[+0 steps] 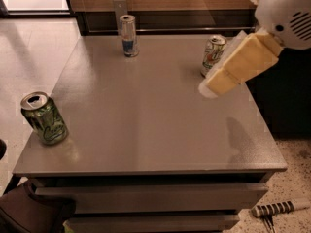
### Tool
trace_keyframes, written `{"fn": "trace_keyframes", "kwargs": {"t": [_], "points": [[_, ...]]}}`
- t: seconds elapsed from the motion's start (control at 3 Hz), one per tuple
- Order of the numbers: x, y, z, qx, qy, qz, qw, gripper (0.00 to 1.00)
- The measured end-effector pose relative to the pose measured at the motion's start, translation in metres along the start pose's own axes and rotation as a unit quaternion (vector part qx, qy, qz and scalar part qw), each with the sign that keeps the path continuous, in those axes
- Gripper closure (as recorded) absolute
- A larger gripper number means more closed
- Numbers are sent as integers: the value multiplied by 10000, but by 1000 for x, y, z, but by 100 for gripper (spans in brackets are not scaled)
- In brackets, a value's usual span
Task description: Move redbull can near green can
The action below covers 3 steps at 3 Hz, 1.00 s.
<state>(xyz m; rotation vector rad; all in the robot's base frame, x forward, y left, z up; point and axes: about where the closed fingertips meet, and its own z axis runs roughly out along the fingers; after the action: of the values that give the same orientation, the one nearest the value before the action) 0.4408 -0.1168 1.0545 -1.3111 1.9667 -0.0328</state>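
The redbull can [128, 35], slim and silver with a blue lower band, stands upright at the far left-centre of the grey table [146, 125]. The green can [43, 119], wider, dark green with pale script and an open silver top, stands at the near left corner. My gripper [210, 86], pale yellow under a white arm housing [286, 8], hangs over the table's right side, far from both cans. It holds nothing that I can see.
A white-and-green can with red marks [212, 55] stands at the far right, partly hidden behind my gripper. The table has drawers below its front edge. A striped tool [279, 208] lies on the floor at the lower right. A dark object [29, 212] sits at the lower left.
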Motion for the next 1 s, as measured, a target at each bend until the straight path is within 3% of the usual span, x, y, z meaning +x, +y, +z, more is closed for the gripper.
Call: {"fn": "trace_keyframes", "kwargs": {"t": [0.33,0.67,1.0], "points": [[-26,4,52,-311,-849,783,9928,0],[-53,-12,97,-408,-1723,1257,9762,0],[-81,-68,126,129,-2615,1553,9526,0]]}}
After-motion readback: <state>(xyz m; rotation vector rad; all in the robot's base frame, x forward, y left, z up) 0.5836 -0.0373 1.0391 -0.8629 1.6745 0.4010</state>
